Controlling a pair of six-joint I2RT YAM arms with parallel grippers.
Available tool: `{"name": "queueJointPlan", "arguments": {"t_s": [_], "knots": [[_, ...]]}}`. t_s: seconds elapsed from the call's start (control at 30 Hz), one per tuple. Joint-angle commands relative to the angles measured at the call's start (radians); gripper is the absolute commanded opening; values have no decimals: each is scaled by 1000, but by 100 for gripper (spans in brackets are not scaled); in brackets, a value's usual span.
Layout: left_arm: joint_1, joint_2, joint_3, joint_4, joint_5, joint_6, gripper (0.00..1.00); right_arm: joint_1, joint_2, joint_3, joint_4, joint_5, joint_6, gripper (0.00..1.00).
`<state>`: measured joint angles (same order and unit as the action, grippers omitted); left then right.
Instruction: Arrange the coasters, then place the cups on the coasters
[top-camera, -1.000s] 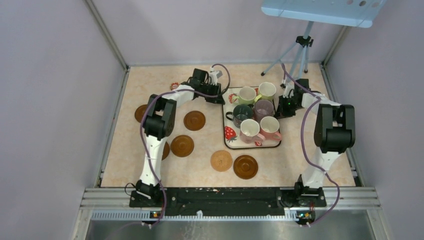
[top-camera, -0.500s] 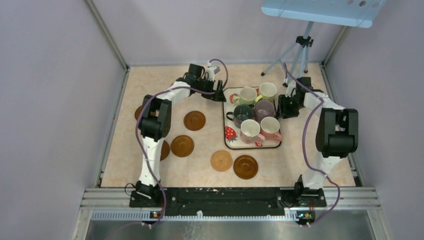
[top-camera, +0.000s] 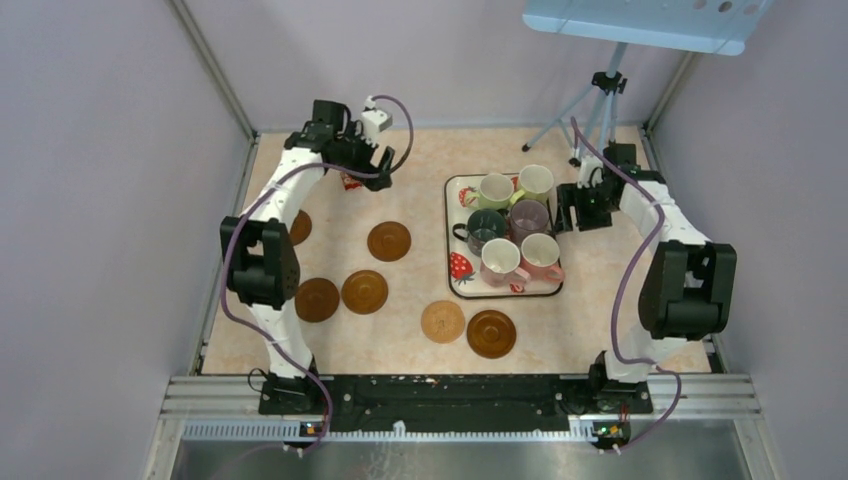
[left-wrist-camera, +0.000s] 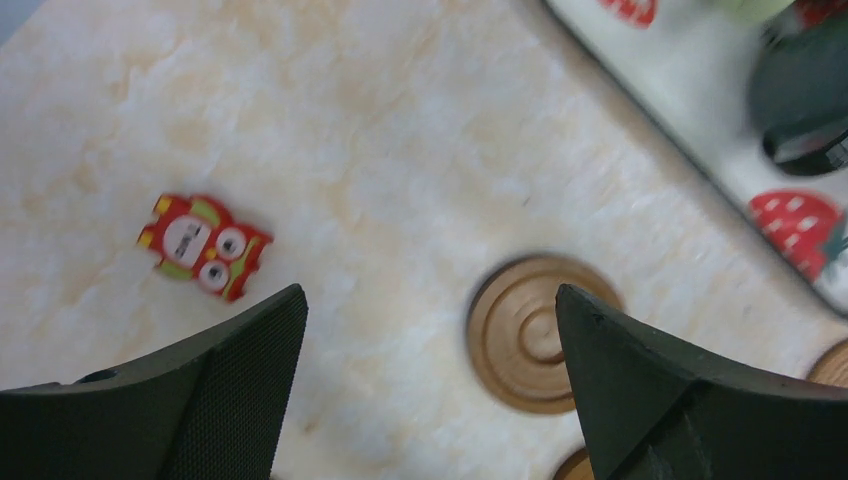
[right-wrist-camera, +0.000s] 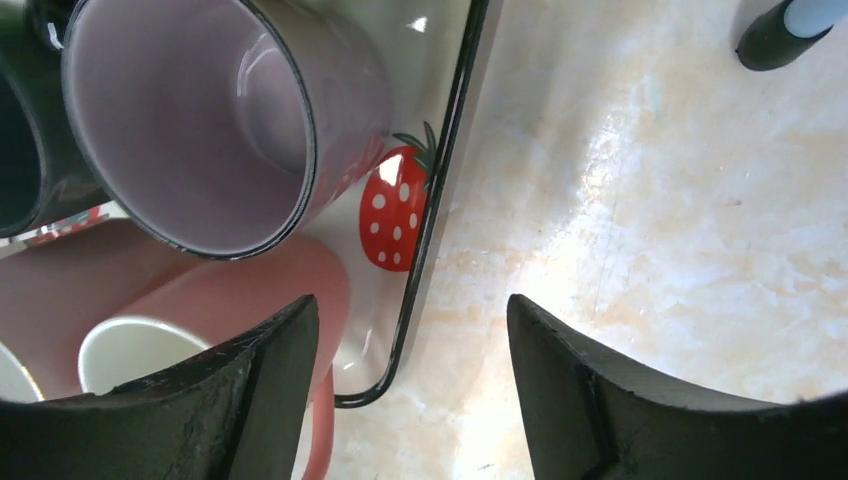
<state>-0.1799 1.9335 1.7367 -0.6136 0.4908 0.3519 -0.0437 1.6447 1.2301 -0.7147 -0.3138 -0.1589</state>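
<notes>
Six coasters lie loose on the tabletop: two by the near edge, four further back toward the left edge. All six cups sit in the strawberry tray. The right hand gapes empty astride the tray's right rim. The left hand, spread wide and empty, hangs by the red packet toward the far-left corner.

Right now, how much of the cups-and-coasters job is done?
Nothing looks finished yet. The six coasters lie scattered on the table, not lined up. All six cups sit in the strawberry tray. Nothing is in hand: the left tool hangs open over the table near one coaster, and the right tool is open at the tray's edge. Left to do: arrange the coasters, then set a cup on each.
</notes>
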Motion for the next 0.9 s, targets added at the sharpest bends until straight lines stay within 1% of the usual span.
{"name": "queueJointPlan", "arguments": {"t_s": [0.0,0.07,0.2,0.27,0.37,0.47,0.67,0.73,0.87], "knots": [[40,-46,-81,-218,-113,289,99,-23,-59,72,-114,-82,-90,72],[42,-60,-128,-252,-119,354,99,-24,-74,89,-136,-97,-104,79],[39,-68,-223,-193,-101,381,99,-27,-85,130,-178,-123,-148,81],[27,-59,-264,-137,-101,377,98,-35,-76,149,-195,-148,-154,81],[-10,-28,-298,-68,-143,383,92,-44,-61,181,-226,-185,-155,82],[-36,4,-309,-4,-169,379,87,-46,-55,207,-240,-183,-159,82],[-97,42,-333,95,-222,394,81,-63,-49,252,-245,-177,-153,83],[-116,54,-335,126,-241,392,78,-66,-46,263,-247,-176,-153,83],[-150,114,-302,146,-283,385,69,-70,-42,272,-246,-168,-151,83]]}}
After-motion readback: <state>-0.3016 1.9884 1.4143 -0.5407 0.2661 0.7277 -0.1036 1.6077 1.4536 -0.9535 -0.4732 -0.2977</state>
